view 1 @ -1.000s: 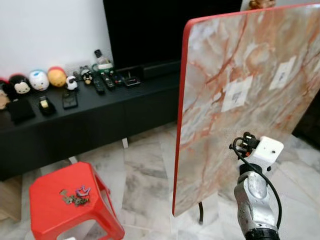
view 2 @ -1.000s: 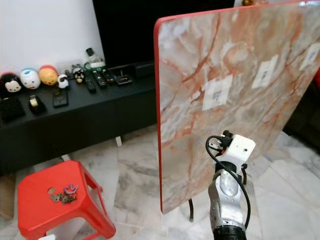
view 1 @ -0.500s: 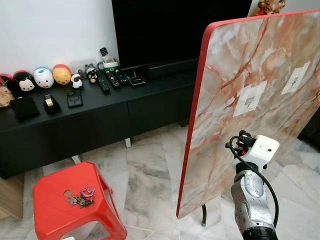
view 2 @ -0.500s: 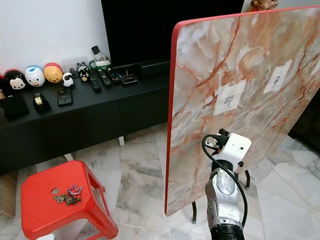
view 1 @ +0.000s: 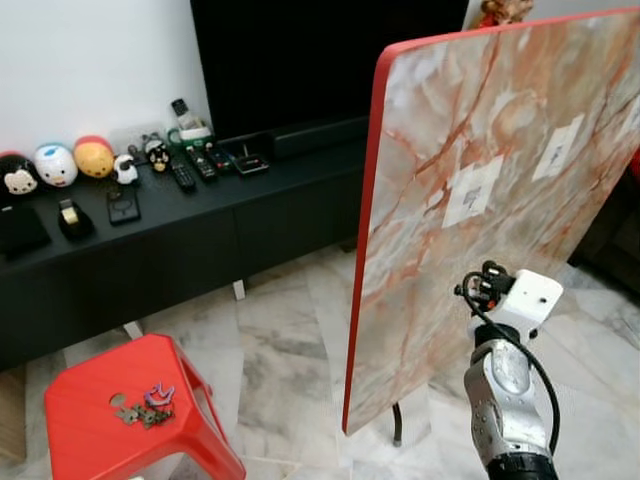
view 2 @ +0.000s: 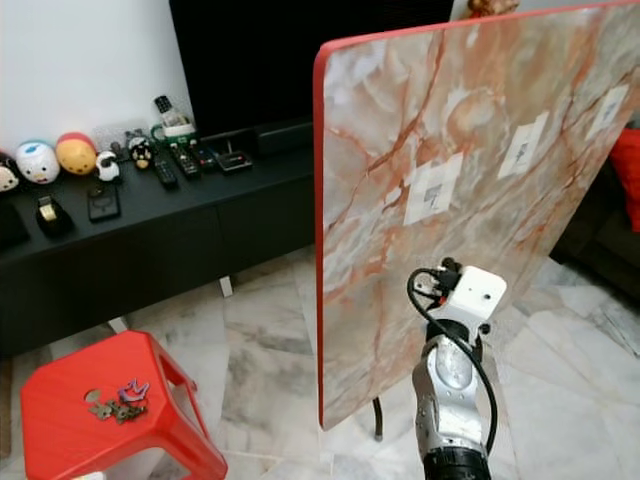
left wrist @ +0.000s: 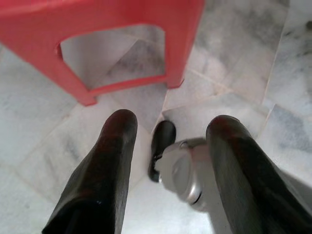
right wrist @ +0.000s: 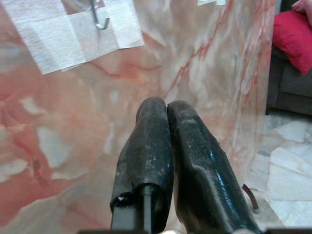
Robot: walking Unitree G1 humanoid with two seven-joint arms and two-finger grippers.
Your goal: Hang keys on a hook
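Observation:
A bunch of keys (view 1: 143, 408) with a purple piece lies on top of a red plastic stool (view 1: 80, 430) at the lower left. An upright marble-patterned board with a red edge (view 1: 430, 250) carries white patches (view 1: 472, 193), each with a small metal hook (right wrist: 100, 19). My right arm (view 1: 505, 380) is raised before the board. Its gripper (right wrist: 165, 105) is shut with nothing in it and points at the board below one hook. My left gripper (left wrist: 170, 127) hangs open over the marble floor beside the stool's legs (left wrist: 83, 92).
A long black low bench (view 1: 200, 235) along the wall holds round toy figures (view 1: 55, 165), remotes and small items, with a dark TV above. The board stands on thin legs (view 1: 398, 425). A red cushion (view 2: 625, 160) lies on a dark sofa at the right.
The whole picture has shifted, so the head camera has moved. The right arm keeps its raised pose before the board. The keys still lie on the stool.

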